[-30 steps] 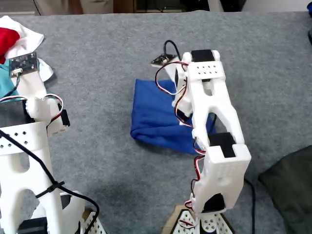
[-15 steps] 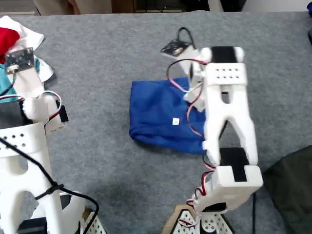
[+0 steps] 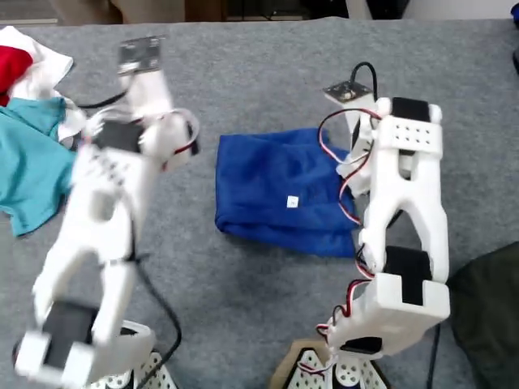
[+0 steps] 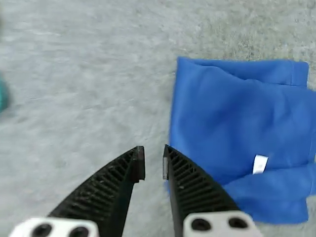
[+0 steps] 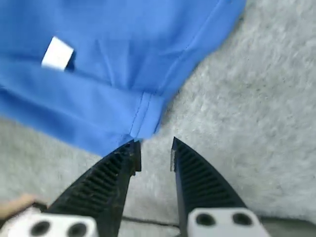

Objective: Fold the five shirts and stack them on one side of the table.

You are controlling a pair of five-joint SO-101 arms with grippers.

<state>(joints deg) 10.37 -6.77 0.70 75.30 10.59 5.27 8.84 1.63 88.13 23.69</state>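
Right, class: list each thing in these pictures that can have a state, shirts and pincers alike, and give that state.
blue shirt: folded, lying flat, white tag up
teal shirt: unfolded, spread loosely
red shirt: crumpled in a heap
white shirt: crumpled in the same heap
dark garment: rumpled, not folded
left pincer: slightly open, empty
right pincer: slightly open, empty

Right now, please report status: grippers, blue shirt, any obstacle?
Left gripper open, empty, beside blue shirt. Right gripper open, empty, at its edge. Shirt folded, flat, mid-table. Nothing on it.
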